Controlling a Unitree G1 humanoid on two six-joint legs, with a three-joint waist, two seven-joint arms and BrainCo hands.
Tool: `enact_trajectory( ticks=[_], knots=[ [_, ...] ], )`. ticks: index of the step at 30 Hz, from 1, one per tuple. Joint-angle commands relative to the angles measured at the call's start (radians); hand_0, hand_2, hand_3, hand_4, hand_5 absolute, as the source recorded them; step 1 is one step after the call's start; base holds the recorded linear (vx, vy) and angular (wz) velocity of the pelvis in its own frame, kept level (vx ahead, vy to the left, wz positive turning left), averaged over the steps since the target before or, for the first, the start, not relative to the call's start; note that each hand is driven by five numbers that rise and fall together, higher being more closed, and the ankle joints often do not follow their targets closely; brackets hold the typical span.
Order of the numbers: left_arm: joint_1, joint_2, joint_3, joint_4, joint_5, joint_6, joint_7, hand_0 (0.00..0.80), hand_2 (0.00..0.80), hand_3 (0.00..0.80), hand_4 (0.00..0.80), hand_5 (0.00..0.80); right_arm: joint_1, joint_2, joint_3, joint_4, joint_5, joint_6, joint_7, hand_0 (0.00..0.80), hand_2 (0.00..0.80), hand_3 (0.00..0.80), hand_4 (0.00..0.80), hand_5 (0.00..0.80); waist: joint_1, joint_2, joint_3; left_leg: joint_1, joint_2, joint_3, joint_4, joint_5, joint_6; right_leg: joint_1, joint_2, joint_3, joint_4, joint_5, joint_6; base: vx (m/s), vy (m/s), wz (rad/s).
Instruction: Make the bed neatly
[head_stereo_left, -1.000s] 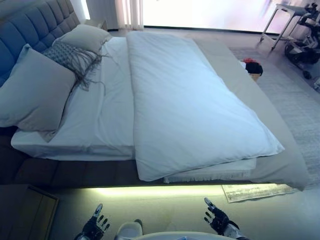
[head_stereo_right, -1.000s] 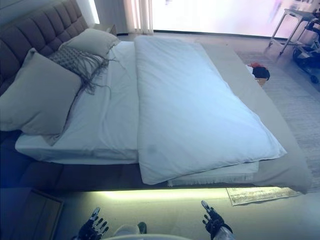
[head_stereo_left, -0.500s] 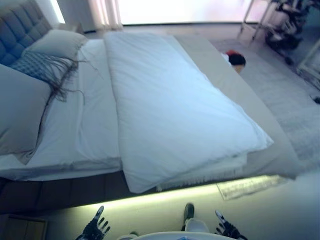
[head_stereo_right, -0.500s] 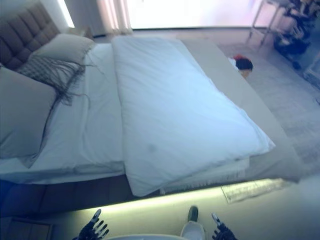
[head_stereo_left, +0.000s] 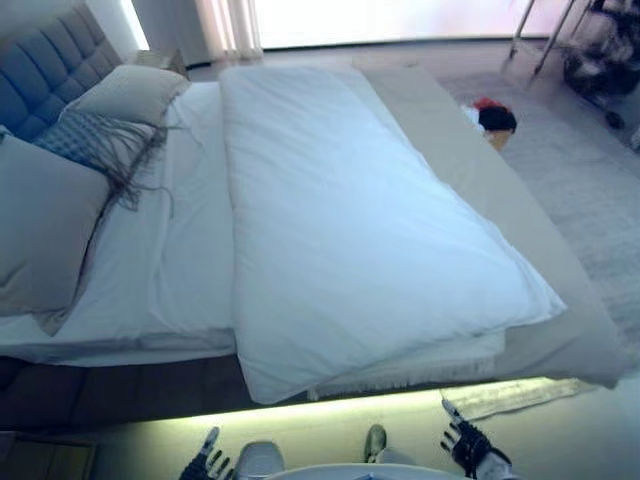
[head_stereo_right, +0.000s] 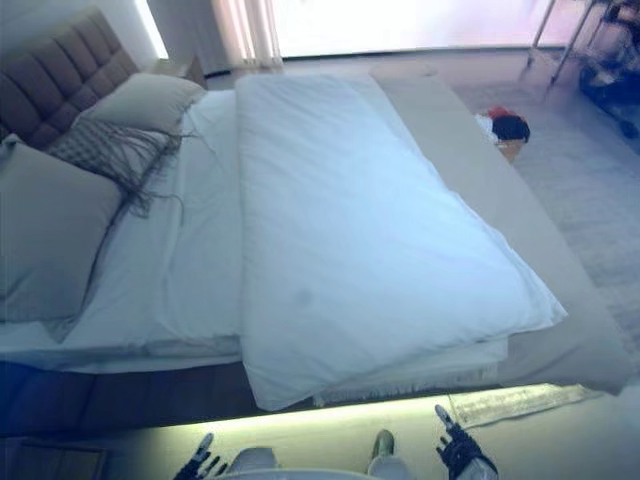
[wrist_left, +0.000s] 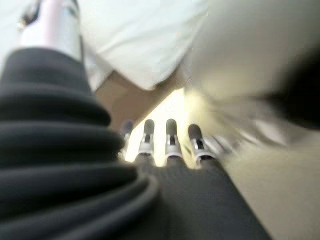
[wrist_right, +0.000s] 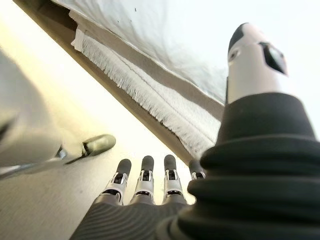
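No text, label, brand, number or sign can be read in any of the views. The duvet (head_stereo_left: 360, 220), the pillows and the headboard carry no print that I can see. The flat pale sheet on the floor (head_stereo_left: 515, 397), at about 5 o'clock below the bed's corner, shows faint marks, but they are too small and blurred to read.

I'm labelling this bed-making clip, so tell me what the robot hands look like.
Both match: the left robot hand and the right robot hand each have a row of slim silver fingers ending in rounded dark tips. A black ribbed, bellows-like cover wraps the back of the hand and the wrist. The thumb is silver-grey with a dark tip.
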Motion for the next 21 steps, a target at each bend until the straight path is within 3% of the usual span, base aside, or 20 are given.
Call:
enact_trajectory(
  ticks=[1, 8, 20, 21],
  knots=[
    [-0.123, 0.047, -0.033, -0.021, -0.054, -0.029, -0.010, 0.000, 0.000, 0.000, 0.000, 0.000, -0.122, 0.006, -0.042, -0.023, 0.101, -0.026, 0.020, 0.000, 0.000, 0.000, 0.000, 0.000, -0.017, -0.045, 0.103, 0.040, -0.033, 0.021, -0.087, 0.033, -0.003, -0.052, -0.104, 0.060, 0.116, -0.112, 0.077, -0.197, 0.082, -0.35],
    [-0.204, 0.095, -0.080, -0.057, -0.158, -0.037, 0.023, 0.000, 0.000, 0.000, 0.000, 0.000, -0.248, -0.027, -0.020, -0.030, 0.174, 0.002, -0.016, 0.000, 0.000, 0.000, 0.000, 0.000, -0.015, -0.040, 0.184, -0.123, -0.012, 0.011, 0.092, -0.030, -0.004, -0.184, -0.145, 0.087, 0.224, -0.129, 0.086, -0.108, -0.006, 0.41],
    [-0.266, 0.105, -0.126, -0.124, -0.221, -0.023, 0.033, 0.000, 0.000, 0.000, 0.000, 0.000, -0.416, -0.144, 0.004, -0.028, 0.214, 0.059, 0.000, 0.000, 0.000, 0.000, 0.000, 0.000, 0.012, -0.027, 0.246, -0.373, -0.014, -0.028, 0.265, -0.074, 0.007, -0.421, -0.171, 0.127, 0.417, -0.185, 0.072, -0.051, -0.004, 0.05],
    [-0.265, 0.106, -0.128, -0.130, -0.230, -0.024, 0.030, 0.000, 0.000, 0.000, 0.000, 0.000, -0.429, -0.156, 0.008, -0.027, 0.214, 0.062, 0.001, 0.000, 0.000, 0.000, 0.000, 0.000, 0.017, -0.022, 0.243, -0.381, -0.013, -0.038, 0.281, -0.102, 0.002, -0.432, -0.167, 0.136, 0.443, -0.214, 0.080, 0.036, -0.007, 0.08]
  ],
)
